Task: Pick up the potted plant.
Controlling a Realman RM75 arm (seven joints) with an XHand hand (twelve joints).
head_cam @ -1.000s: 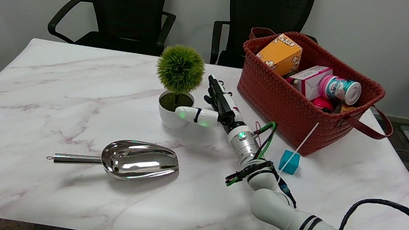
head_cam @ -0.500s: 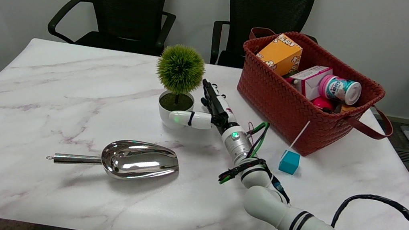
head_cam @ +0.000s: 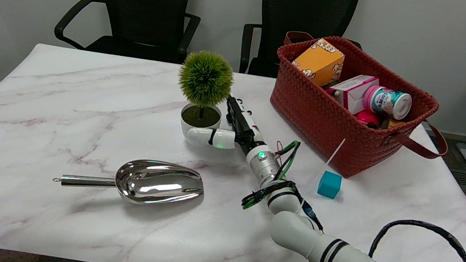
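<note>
Head view, tabletop stock. Right hand (head_cam: 233, 127): one, spread, nothing gripped; white thumb lies across the near face of the pot, dark fingers (head_cam: 233, 109) run along the pot's right side. Potted plant (head_cam: 203, 99): one, upright on the table (head_cam: 58, 91), immediately left of the hand, round green top above a white pot. Metal scoop (head_cam: 147, 181): one, nearer and left of the hand, well apart. Teal cube (head_cam: 329, 184): one, right of the forearm. Woven basket (head_cam: 345, 120): one, right of and beyond the hand, holding several packages. Bare marble runs left of the plant to the table's left edge. Black chairs (head_cam: 141, 1): two, past the far edge.
</note>
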